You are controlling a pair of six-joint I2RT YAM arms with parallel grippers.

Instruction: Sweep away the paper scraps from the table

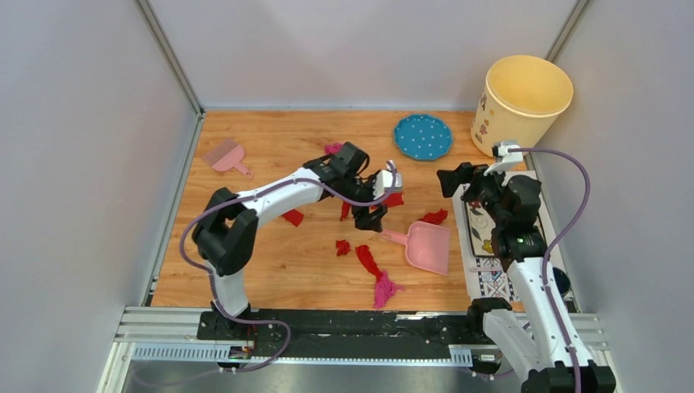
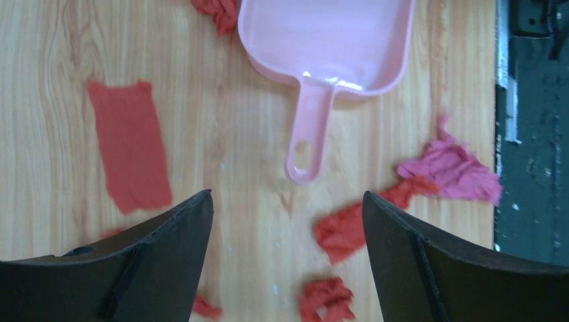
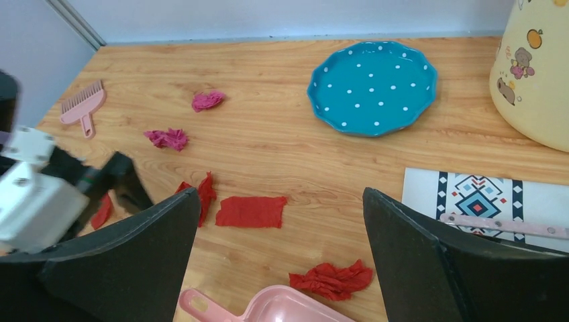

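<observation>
The left gripper (image 2: 287, 201) hangs with its jaws spread wide and nothing between them, just above the handle end of the pale pink plastic dustpan (image 2: 329, 40), which lies right of centre in the overhead view. To take the pan well, it should probably come straight down with the thin handle centred between its fingers. It should close on the handle's middle rather than its tip, and stay clear of the red wad beside it. The right gripper (image 3: 280, 192), further right, is equally wide and empty. The crinkled red and magenta paper scraps (image 2: 131, 144) lie strewn over the middle of the orange-brown wood-grain table (image 1: 278, 270). About nine show from above, at least two of them magenta, and more may hide under the left arm. There is one dustpan and one white patterned placemat (image 1: 489, 274) at the right. Farther up are one pale pink hand brush (image 1: 225, 155) at upper left, one blue dotted plate (image 1: 422, 136), and one pale yellow bucket (image 1: 524, 102) at upper right
</observation>
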